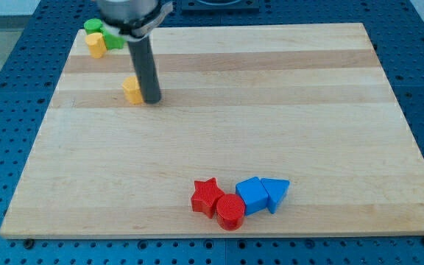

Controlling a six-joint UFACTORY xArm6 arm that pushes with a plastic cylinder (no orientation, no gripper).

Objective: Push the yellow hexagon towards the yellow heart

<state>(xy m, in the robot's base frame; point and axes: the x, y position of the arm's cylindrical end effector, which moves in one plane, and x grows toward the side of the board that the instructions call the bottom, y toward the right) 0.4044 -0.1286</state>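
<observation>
One yellow hexagon (132,90) seemingly touches my tip (152,99).

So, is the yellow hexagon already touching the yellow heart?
No, the yellow hexagon sits beside my tip, apart from the yellow heart near the view's top left.

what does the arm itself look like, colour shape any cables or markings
Only my lower end shows: a straight, dark grey to black cylindrical rod, smooth and plain, ending in my tip on the wooden board. Above it, at the view's top, a wider dark round mount is blurred. No cables, markings or labels can be made out.
</observation>
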